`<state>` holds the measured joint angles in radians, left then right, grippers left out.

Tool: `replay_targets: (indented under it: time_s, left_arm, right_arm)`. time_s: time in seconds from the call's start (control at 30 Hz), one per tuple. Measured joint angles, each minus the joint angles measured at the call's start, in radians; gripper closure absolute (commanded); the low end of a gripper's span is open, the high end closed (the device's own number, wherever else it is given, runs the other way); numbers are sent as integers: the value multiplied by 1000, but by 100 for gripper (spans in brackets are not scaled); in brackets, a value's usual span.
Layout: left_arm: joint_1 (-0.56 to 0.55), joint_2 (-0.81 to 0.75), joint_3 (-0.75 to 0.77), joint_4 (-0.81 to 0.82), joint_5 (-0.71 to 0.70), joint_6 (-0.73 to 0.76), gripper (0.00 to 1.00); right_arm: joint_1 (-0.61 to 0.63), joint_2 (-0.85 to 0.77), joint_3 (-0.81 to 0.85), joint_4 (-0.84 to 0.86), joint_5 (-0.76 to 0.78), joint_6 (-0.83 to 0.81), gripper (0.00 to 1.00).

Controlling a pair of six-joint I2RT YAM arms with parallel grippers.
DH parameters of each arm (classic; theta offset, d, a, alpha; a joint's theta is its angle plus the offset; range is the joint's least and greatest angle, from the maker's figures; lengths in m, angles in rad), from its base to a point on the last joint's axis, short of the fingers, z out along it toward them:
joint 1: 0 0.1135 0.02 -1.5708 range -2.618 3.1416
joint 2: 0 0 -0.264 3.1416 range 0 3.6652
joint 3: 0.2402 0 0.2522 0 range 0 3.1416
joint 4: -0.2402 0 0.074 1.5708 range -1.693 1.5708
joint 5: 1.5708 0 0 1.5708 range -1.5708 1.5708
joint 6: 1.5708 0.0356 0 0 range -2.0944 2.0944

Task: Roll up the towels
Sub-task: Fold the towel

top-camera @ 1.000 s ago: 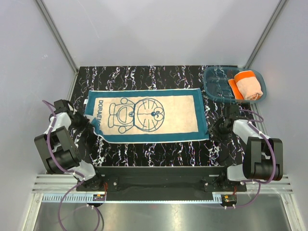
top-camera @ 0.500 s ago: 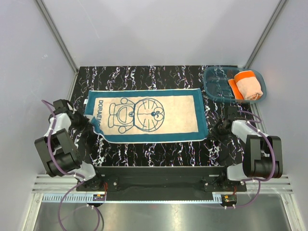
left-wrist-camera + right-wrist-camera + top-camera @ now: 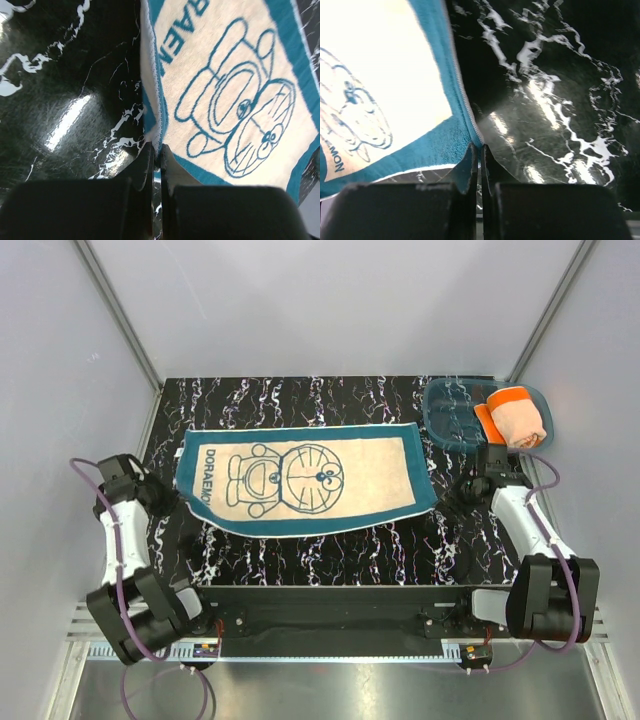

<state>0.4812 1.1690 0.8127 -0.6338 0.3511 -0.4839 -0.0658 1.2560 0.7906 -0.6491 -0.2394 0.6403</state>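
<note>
Both arms pinch the dark teal cartoon-print cloth towel [image 3: 305,480] at its near corners.
It lies spread cream side up on the black marbled worktop [image 3: 300,400]; the left fingers [image 3: 146,167] and right fingers [image 3: 468,167] are clamped narrow on its hem. The rolled bright orange cloth towel [image 3: 517,416] sits in the translucent blue plastic tray [image 3: 447,415], far right.

Two towels: one teal towel [image 3: 310,480] spread flat across the middle of the frame, one orange towel [image 3: 518,418] rolled up at the upper right. One translucent blue tray [image 3: 448,416], also upper right. Two arms, the left arm [image 3: 122,535] at lower left and the right arm [image 3: 530,522] at lower right, carrying two pincers: left pincer [image 3: 156,150], right pincer [image 3: 480,147]. One black marbled counter [image 3: 300,400].
</note>
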Motion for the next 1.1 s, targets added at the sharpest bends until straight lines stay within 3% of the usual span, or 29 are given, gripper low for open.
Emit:
replay_targets:
  time_s: [0.13,0.37,0.67,1.1]
  left_arm:
    - [8,-42,20,-17,-10,-19,100]
    - [8,33,146,-30,-16,-51,100]
    - [-2,250,292,31,-16,-118,100]
    - [-106,596,542,64,-55,-169,100]
  right_arm:
    - [1,31,106,-37,-14,-10,100]
    - [1,208,362,-62,-17,-19,100]
    - [3,503,689,-75,-18,-24,100]
    - [47,855,1132,-156,-17,-25,100]
